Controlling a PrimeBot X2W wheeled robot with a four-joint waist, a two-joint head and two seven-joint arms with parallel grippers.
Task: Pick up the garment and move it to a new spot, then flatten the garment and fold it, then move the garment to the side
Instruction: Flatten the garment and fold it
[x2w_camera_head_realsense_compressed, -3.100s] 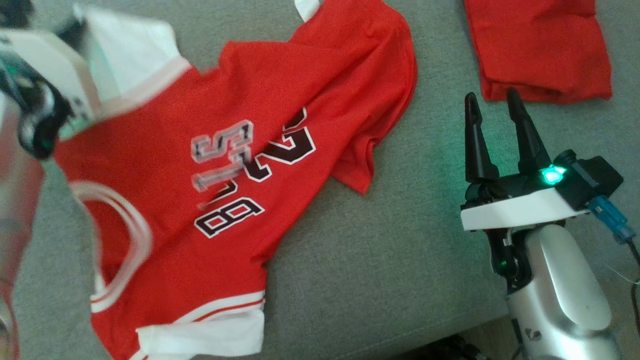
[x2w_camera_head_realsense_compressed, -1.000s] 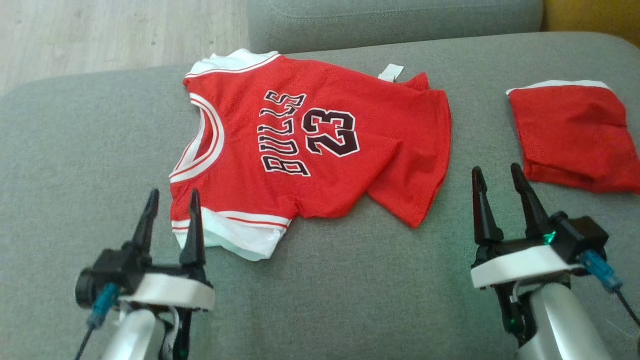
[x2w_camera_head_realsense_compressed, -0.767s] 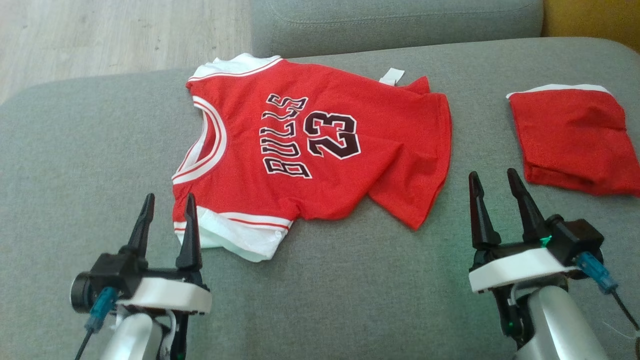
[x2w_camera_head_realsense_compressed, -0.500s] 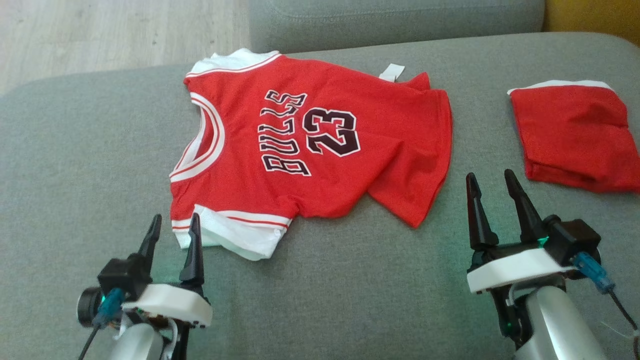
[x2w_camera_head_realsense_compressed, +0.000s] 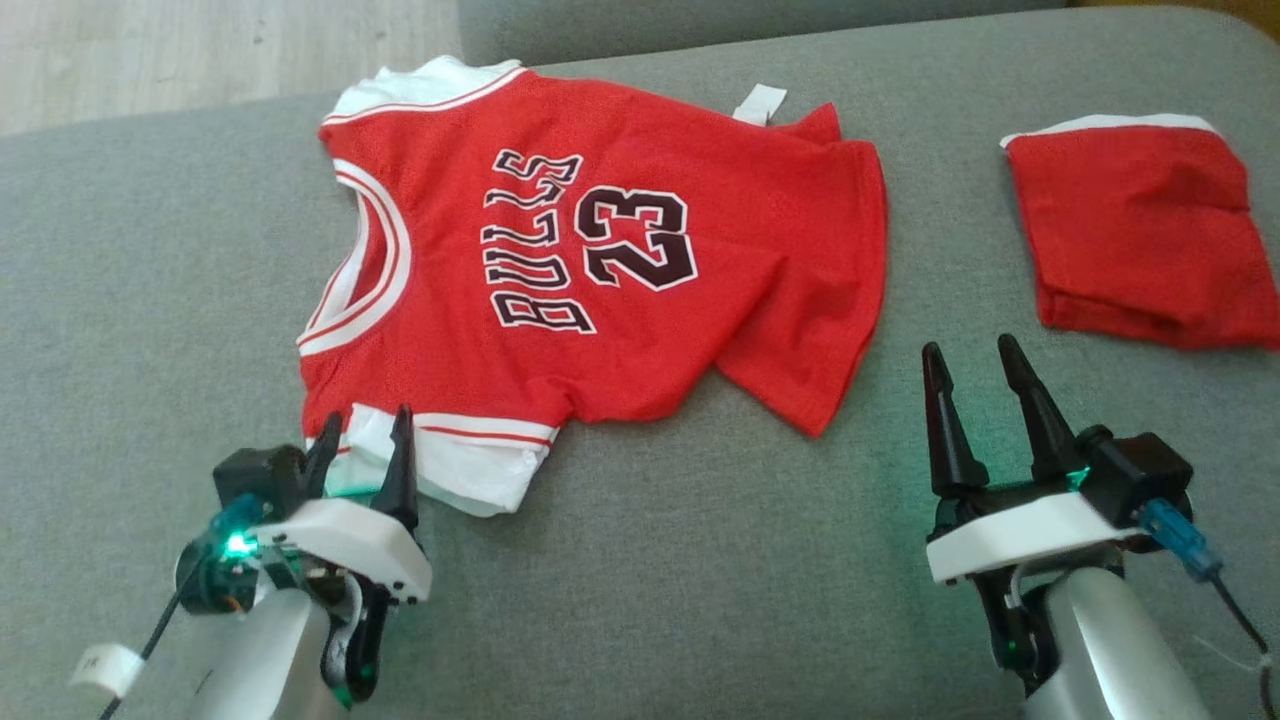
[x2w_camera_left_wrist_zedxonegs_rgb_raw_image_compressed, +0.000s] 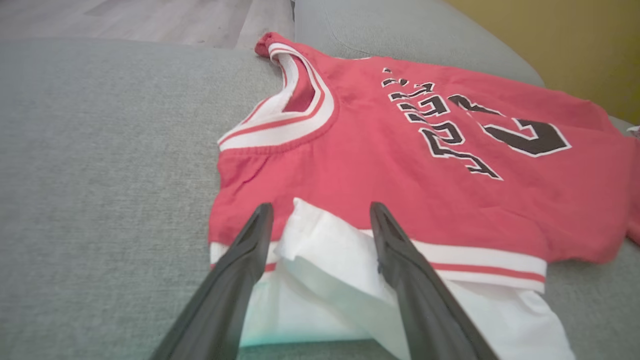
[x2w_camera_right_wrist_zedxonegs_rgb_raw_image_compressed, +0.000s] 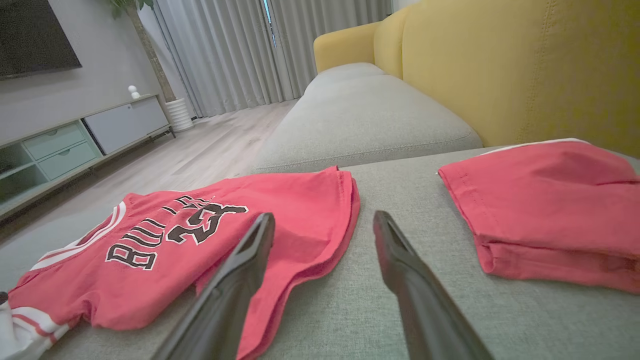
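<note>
Grey sofa cushion (x2w_camera_head_realsense_compressed: 700, 580) carries the red jersey (x2w_camera_head_realsense_compressed: 600, 250), printed "BULLS 23". Near left, the left hand (x2w_camera_head_realsense_compressed: 367, 425), fingers apart, straddles its white sleeve (x2w_camera_left_wrist_zedxonegs_rgb_raw_image_compressed: 325, 250), clearest from the left wrist. The right hand (x2w_camera_head_realsense_compressed: 968, 345), fingers apart and empty, hovers near a folded red garment (x2w_camera_head_realsense_compressed: 1140, 240). The right wrist view adds curtains (x2w_camera_right_wrist_zedxonegs_rgb_raw_image_compressed: 225, 50) and a yellow backrest (x2w_camera_right_wrist_zedxonegs_rgb_raw_image_compressed: 525, 65).

Soft, even daylight; wrist-view edges distorted.
</note>
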